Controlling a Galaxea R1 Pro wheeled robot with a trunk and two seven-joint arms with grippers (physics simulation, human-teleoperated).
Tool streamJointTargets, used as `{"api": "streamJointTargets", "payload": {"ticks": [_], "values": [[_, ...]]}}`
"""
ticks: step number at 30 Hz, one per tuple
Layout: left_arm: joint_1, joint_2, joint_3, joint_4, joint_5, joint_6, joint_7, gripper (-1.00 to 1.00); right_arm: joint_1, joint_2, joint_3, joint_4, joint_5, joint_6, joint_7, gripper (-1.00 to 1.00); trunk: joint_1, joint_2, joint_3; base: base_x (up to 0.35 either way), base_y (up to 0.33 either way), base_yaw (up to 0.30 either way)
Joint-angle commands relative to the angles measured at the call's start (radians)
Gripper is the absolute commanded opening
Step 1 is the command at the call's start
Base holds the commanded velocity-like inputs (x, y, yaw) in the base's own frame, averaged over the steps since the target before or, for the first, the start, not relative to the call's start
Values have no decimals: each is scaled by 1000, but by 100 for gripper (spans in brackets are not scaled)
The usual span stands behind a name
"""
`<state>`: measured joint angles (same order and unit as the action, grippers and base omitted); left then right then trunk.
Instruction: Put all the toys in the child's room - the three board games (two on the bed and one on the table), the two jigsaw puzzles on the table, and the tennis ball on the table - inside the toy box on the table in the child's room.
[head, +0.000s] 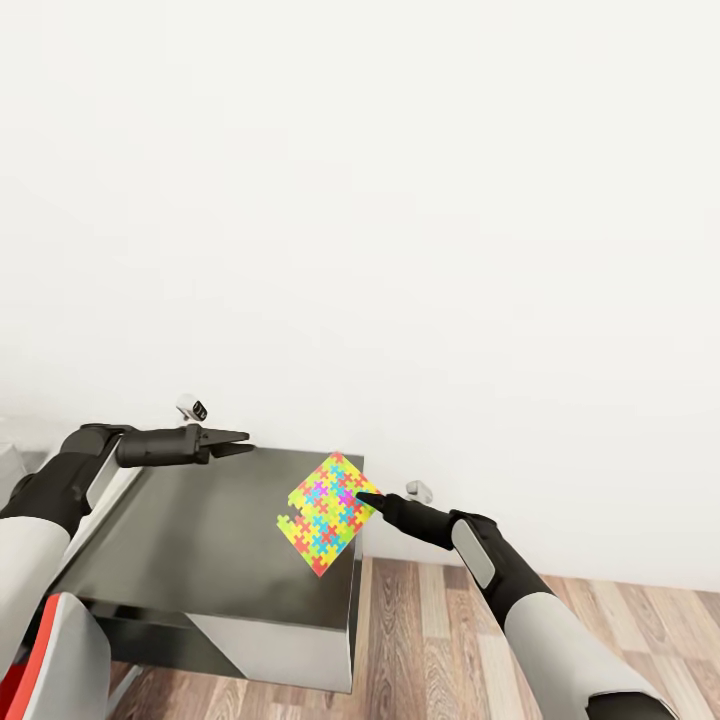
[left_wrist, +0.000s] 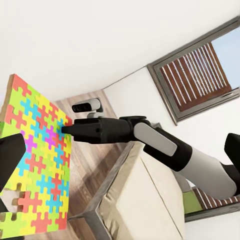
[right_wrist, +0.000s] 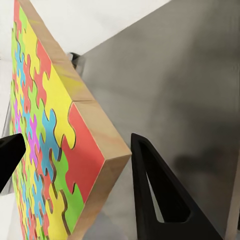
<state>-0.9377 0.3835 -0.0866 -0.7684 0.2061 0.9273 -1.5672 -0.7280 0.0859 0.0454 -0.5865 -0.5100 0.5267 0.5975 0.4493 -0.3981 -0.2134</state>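
Multicoloured puzzle (head: 328, 513) tilted off the dark table (head: 200, 545), pinched at its edge by right pincer (head: 366, 497); left pincer (head: 243, 443) spread, well apart. Boxing not yet done.

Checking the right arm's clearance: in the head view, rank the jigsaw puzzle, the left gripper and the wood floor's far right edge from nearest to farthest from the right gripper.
1. Jigsaw puzzle: held at the right gripper, over the table's right end.
2. Left gripper: across the table, at its left back.
3. Floor's far right edge: farthest, by the wall.
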Motion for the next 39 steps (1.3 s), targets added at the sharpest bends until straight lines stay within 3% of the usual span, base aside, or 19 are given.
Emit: {"api": "streamJointTargets", "payload": {"ticks": [1,39], "values": [[-1,1,-4,0,3,10,-4,100,-1,0,1,-1,-8,8,-6,-100,1,-2,0,0,0,0],[-1,1,-4,0,3,10,-4,100,-1,0,2,-1,-8,7,-7,-100,1,-2,62,0,0,0]]}}
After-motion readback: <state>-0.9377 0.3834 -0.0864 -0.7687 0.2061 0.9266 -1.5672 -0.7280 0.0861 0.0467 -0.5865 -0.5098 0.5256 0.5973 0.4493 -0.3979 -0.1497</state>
